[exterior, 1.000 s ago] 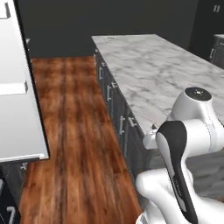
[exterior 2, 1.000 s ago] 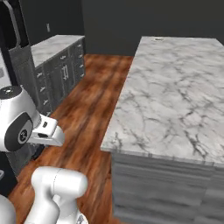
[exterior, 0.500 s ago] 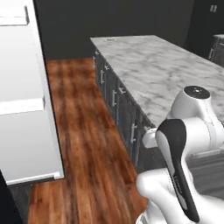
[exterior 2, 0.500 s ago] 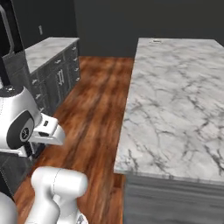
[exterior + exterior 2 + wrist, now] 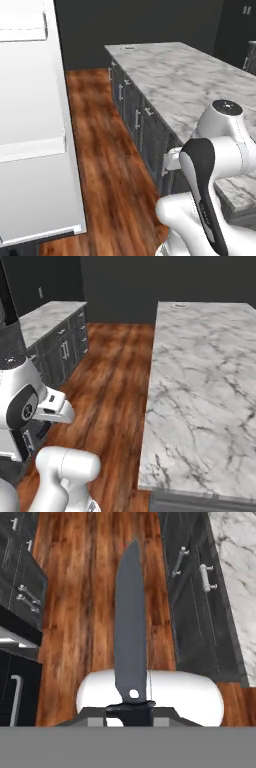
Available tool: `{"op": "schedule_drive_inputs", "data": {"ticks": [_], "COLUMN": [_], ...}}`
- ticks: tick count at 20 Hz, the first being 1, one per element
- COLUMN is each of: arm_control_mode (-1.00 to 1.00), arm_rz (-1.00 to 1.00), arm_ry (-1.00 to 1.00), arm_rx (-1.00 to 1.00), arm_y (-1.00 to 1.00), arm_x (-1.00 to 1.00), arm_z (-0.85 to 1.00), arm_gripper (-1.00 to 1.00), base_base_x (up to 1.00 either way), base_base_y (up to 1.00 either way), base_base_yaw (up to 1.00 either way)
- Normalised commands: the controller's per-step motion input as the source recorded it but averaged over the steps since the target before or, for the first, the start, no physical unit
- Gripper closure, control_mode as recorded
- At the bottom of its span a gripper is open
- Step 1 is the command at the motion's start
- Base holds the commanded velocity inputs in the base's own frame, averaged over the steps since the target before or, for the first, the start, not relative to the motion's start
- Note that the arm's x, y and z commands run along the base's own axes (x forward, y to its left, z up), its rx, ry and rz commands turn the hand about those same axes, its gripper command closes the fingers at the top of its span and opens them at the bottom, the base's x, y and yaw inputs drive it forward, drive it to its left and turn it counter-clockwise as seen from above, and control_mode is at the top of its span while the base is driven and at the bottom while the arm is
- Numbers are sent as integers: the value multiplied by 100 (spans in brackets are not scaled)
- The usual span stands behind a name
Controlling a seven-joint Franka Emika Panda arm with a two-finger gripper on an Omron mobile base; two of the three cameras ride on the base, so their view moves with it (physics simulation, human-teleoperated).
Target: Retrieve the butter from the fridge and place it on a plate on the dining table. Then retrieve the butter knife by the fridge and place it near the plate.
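Above the wooden floor (image 5: 95, 587), the tool is clamped on the butter knife (image 5: 131, 632) by its handle end (blade jutting ahead), so the knife could twist loose before reaching the tabletop (image 5: 200, 381).

A strip of bare wood floor (image 5: 107, 165) runs from 6 toward 12 o'clock, open along its length. At 9 o'clock in the left base view a pale fridge door (image 5: 32, 125) stands swung out over the floor, narrowing the lane. At 3 o'clock the island counter (image 5: 200, 386) with its dark base (image 5: 142, 130) and handles walls the other side; its marble top is bare but for a small item at the far end. In the right base view a smaller counter (image 5: 47, 318) flanks the lane at 10 o'clock.
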Motion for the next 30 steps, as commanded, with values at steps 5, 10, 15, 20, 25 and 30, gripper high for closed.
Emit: {"op": "schedule_drive_inputs", "data": {"ticks": [5, 10, 15, 20, 25, 30], "arm_control_mode": [100, 100, 100, 100, 100, 100], "arm_rz": [0, 0, 0, 0, 0, 0], "arm_ry": [0, 0, 0, 0, 0, 0], "arm_rx": [0, 0, 0, 0, 0, 0], "arm_y": [0, 0, 0, 0, 0, 0], "arm_x": [0, 0, 0, 0, 0, 0], "arm_z": [0, 0, 0, 0, 0, 0], "arm_gripper": [100, 100, 100, 100, 100, 100], "base_base_x": [99, 98, 99, 100, 100, 100], "base_base_y": [45, -5, 5, 1, 29, 33], "base_base_yaw": [-4, 7, 0, 0, -4, -6]}}
